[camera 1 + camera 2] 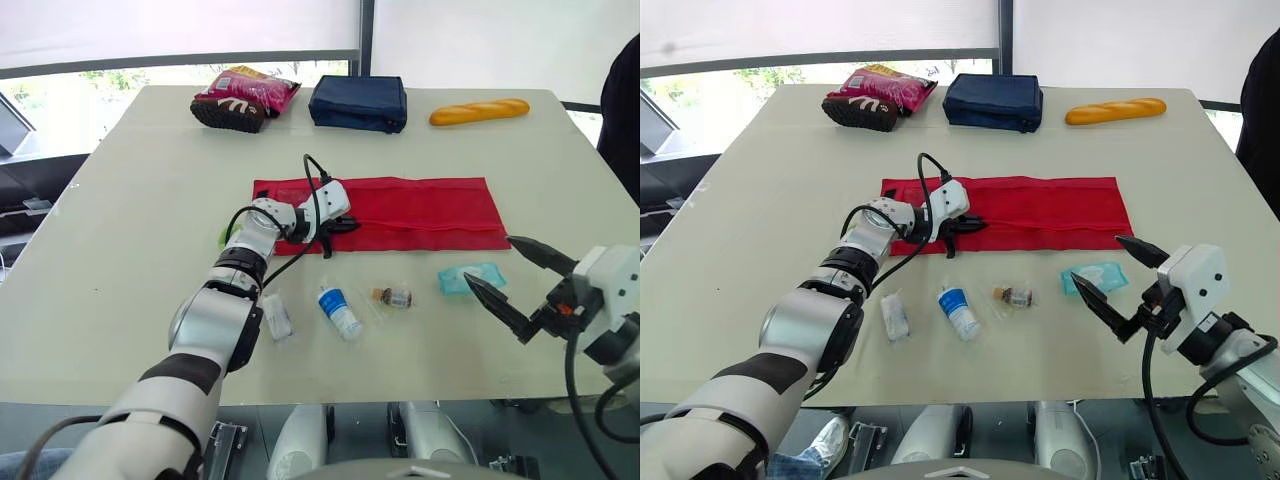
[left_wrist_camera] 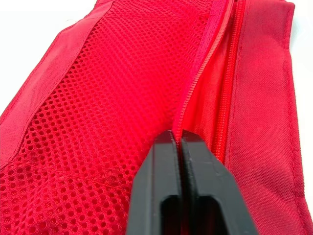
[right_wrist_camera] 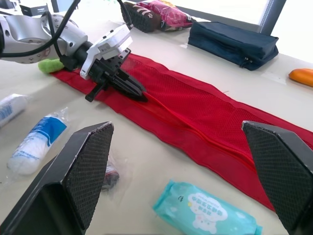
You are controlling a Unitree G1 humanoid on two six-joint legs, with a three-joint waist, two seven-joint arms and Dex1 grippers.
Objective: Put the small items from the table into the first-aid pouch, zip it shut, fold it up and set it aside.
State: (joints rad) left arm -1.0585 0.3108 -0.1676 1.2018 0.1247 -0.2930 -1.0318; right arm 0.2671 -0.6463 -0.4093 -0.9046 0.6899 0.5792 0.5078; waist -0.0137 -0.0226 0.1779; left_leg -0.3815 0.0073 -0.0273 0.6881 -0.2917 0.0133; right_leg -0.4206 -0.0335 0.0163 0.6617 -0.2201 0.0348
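**Red pouch (image 1: 420, 210) clamped by left gripper (image 1: 348, 226); right gripper (image 1: 487, 258) open**

Left gripper: the jaws are together, clamped on a ridge of pouch fabric along the zipper (image 2: 215, 44), near the pouch's left end. A green item (image 3: 49, 65) lies behind this gripper's wrist, beside that end. The pouch lies flat and unfolded on the table (image 1: 130, 200) and runs rightward from the left jaws.

Off the pouch, on the robot's side of the left jaws, lie a wrapped roll (image 1: 277, 318), a bottle (image 1: 339, 312) and a vial (image 1: 394, 297), in that order toward the right jaws. A teal pack (image 1: 470, 277) lies just beside the right jaws.

Right gripper: the jaws stand wide apart, near the pouch's right end.

Beyond the pouch from both jaws lie a snack bag (image 1: 245, 97), a navy case (image 1: 358, 102) and a bread (image 1: 480, 111).
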